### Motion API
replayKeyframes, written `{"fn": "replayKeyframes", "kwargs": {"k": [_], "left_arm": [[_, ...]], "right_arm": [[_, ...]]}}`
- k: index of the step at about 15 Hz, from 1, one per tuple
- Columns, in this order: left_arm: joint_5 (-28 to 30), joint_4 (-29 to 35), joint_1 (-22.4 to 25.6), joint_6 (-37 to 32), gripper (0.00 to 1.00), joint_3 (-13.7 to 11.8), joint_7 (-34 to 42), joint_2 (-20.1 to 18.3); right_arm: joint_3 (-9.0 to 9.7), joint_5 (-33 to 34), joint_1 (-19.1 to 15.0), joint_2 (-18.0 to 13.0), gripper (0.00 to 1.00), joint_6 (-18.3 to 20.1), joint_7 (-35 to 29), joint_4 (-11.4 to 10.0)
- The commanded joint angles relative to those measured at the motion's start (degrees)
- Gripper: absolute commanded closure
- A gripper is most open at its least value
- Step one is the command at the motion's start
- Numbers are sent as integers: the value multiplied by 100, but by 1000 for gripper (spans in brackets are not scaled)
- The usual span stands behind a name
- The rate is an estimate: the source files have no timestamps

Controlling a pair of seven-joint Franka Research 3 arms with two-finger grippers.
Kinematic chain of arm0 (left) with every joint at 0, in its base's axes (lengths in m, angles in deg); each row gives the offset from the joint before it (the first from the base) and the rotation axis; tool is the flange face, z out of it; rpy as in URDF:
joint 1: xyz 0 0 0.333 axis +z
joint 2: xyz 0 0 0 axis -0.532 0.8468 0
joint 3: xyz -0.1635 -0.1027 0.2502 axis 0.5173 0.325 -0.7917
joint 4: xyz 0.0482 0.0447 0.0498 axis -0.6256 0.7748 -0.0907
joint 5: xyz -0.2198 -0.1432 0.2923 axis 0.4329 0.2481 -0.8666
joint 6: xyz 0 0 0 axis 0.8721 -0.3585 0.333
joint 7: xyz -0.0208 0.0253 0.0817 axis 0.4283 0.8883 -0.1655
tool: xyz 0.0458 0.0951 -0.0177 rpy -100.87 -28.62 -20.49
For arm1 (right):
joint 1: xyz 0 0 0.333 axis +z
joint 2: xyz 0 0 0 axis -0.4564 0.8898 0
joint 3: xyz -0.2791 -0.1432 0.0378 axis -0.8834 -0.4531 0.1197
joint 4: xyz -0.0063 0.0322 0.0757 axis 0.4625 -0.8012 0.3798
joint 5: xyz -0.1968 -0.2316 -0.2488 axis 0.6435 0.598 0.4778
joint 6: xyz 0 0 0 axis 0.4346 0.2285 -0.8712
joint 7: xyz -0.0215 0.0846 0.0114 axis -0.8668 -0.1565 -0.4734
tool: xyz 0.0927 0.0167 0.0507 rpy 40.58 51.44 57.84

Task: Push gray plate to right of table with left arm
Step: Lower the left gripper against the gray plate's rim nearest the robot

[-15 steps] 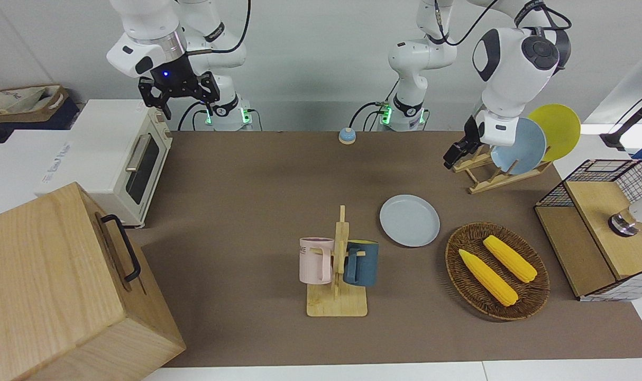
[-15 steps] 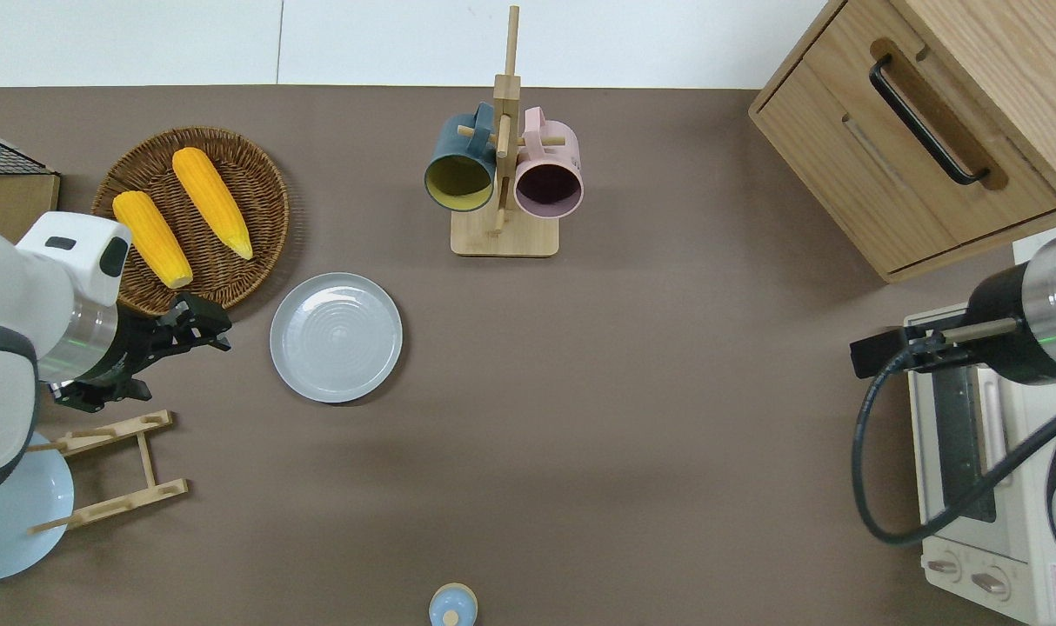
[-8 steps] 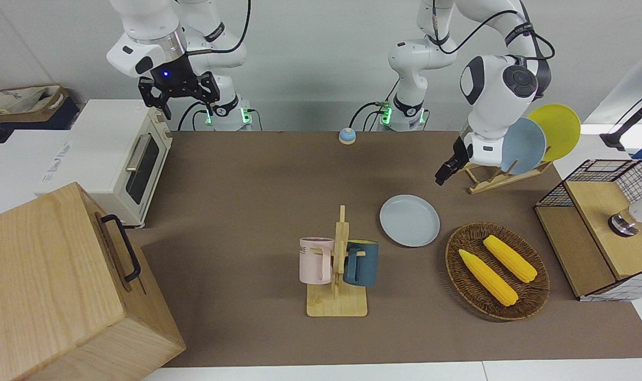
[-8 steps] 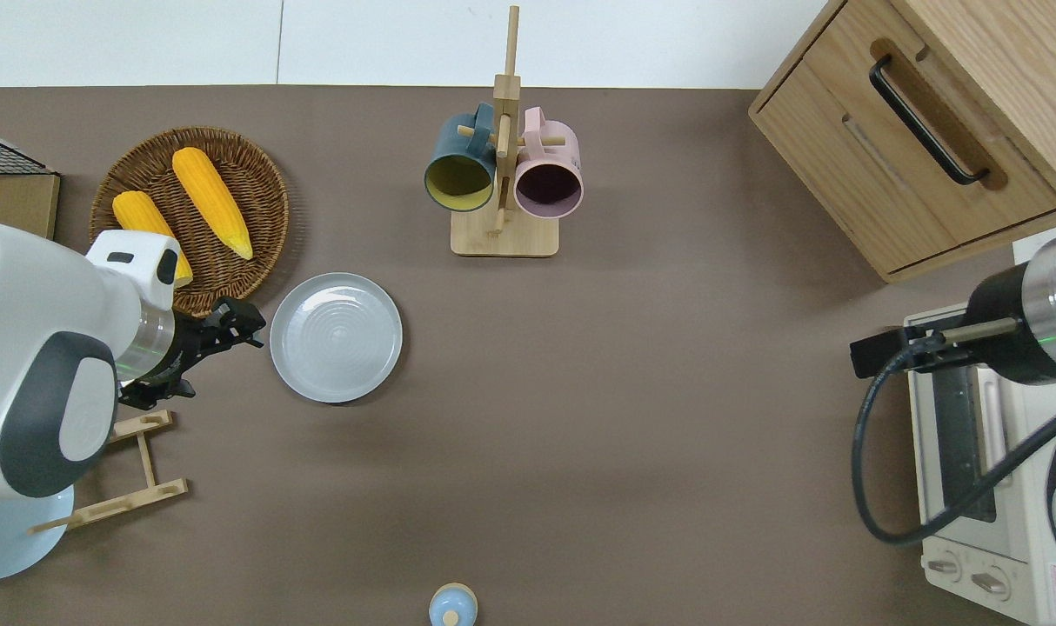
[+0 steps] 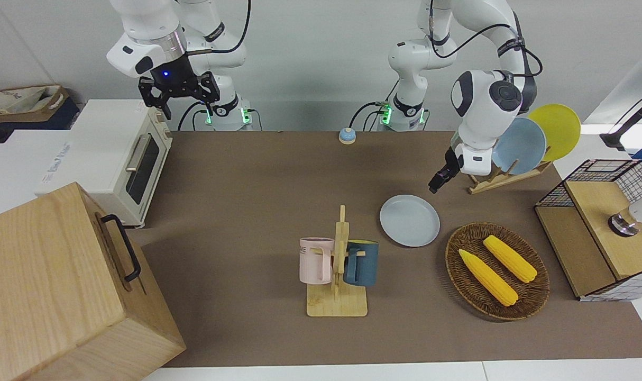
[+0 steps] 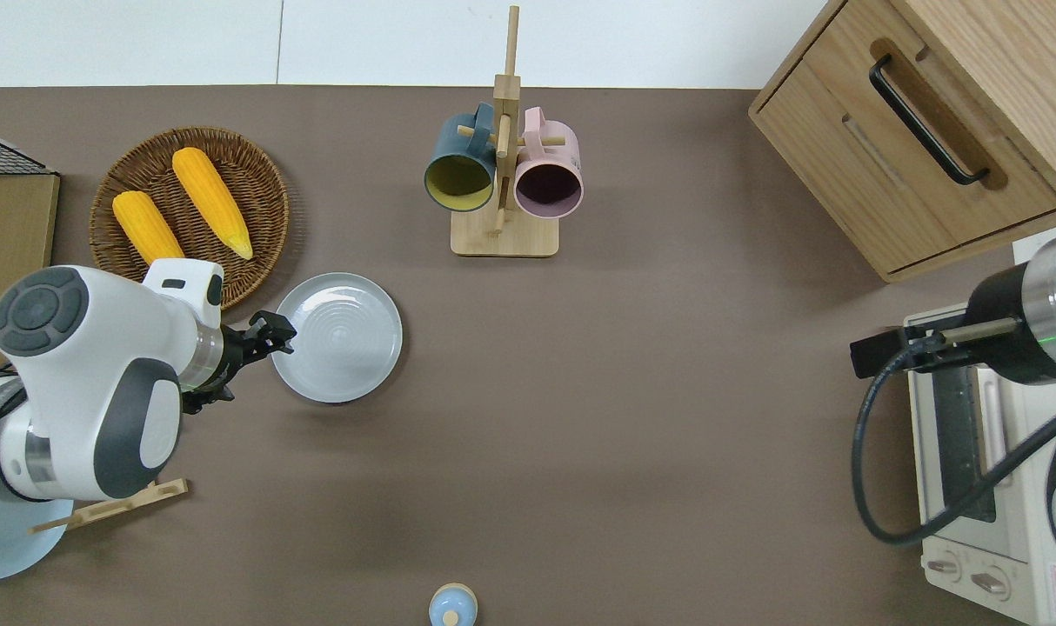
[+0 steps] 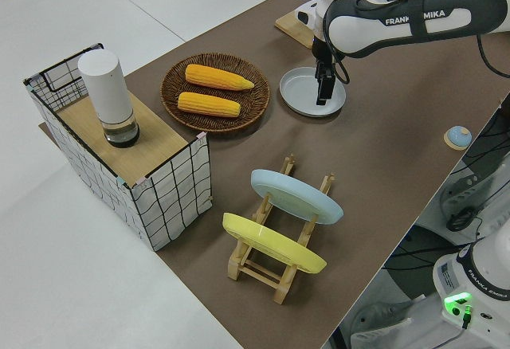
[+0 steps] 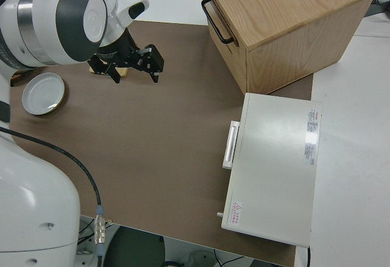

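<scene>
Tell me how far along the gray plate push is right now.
Barely begun. Done: the left pincer has come partway down toward the rim of the gray plate at the side toward the left arm's end. In hand: lining up for contact. Left: the whole push; the plate sits beside the corn basket on the table. The right arm is parked.

The table [image 6: 632, 417] carries the gray plate [image 6: 341, 337], corn basket [image 6: 250, 187], mug stand [image 6: 504, 235], plate rack [image 5: 503, 177], and bell [image 5: 347, 136].
</scene>
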Motion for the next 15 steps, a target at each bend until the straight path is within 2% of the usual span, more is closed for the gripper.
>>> {"fn": "replayKeyframes", "kwargs": {"k": [1, 11, 15], "left_arm": [[28, 419, -95, 569, 5, -61, -95, -5], [-7, 973, -103, 1808, 5, -61, -86, 443], [-34, 991, -183, 1906, 9, -61, -86, 514]], "right_arm": [[77, -59, -115, -17, 17, 83, -14, 45], [77, -59, -115, -17, 17, 83, -14, 45], [77, -59, -115, -17, 17, 83, -14, 45]]}}
